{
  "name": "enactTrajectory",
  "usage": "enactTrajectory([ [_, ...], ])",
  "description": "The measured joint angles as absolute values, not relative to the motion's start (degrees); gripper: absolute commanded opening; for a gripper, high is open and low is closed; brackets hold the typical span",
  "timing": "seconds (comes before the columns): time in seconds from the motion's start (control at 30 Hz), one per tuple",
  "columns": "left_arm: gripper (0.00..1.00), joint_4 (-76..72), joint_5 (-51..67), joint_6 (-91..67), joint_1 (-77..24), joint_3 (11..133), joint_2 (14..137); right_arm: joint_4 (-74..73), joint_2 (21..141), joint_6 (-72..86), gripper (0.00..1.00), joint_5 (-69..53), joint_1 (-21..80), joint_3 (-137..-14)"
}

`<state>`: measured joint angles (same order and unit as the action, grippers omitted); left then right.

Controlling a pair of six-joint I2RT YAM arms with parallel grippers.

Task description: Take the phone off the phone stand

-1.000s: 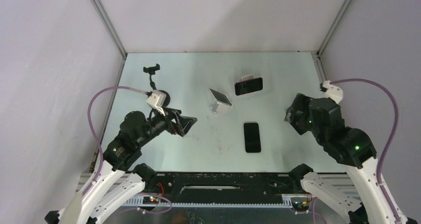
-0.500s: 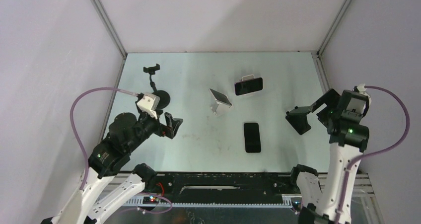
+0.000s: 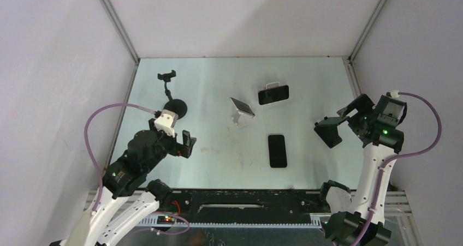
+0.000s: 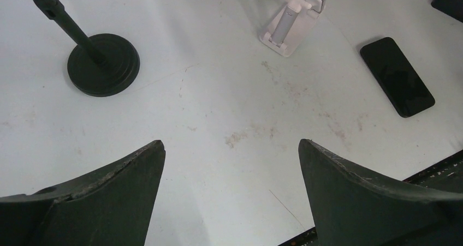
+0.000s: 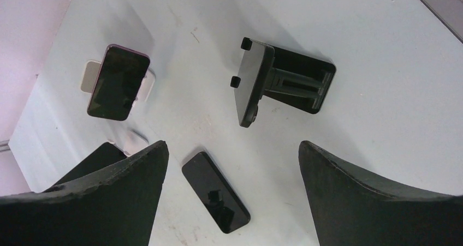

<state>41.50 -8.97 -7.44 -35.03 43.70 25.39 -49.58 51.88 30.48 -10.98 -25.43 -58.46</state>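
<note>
A dark phone point(image 3: 273, 95) leans in a small white phone stand point(image 3: 269, 85) at the back of the table; the right wrist view shows the phone point(image 5: 118, 81) and the stand point(image 5: 87, 76) too. A second black phone point(image 3: 277, 150) lies flat on the table, also in the right wrist view point(image 5: 215, 199) and the left wrist view point(image 4: 397, 76). My left gripper point(image 3: 183, 143) point(image 4: 230, 143) hovers open over bare table at the left. My right gripper point(image 3: 354, 114) point(image 5: 232, 143) is raised at the right edge, open and empty.
An empty black stand point(image 3: 329, 131) point(image 5: 278, 82) sits just left of my right gripper. A white stand point(image 3: 241, 111) point(image 4: 292, 17) holding a phone is mid-table. A gooseneck holder with a round black base point(image 3: 176, 107) point(image 4: 104, 65) and clamp point(image 3: 167, 76) stands at the back left.
The right arm has swung back to the right, uncovering the black stand. The left gripper has drawn back toward its base. No object has moved.
</note>
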Motion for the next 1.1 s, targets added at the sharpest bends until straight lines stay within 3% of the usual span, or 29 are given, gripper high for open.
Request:
enactTrajectory([
  [0.43,1.0,41.25,-9.82,-6.98,-35.03,43.7,25.39,-48.9,47.9,28.42,0.97,-10.46,-23.35,-57.23],
  [0.53,1.0,41.23,-9.85,-6.96,-35.03,43.7,25.43,-49.15,47.46,27.59,0.99,-9.06,-13.43,-59.44],
  [0.67,1.0,41.21,-9.8,-6.98,-35.03,43.7,25.65,-45.08,51.9,23.42,0.99,-10.04,7.16,-66.76],
  [0.83,1.0,40.88,-9.67,-6.96,-35.05,43.29,24.82,-31.94,60.6,12.62,0.99,-22.17,16.67,-68.62],
  [1.1,1.0,40.36,-9.91,-6.98,-35.05,42.83,23.4,-15.33,77.65,-12.95,0.99,-52.27,18.09,-68.58],
])
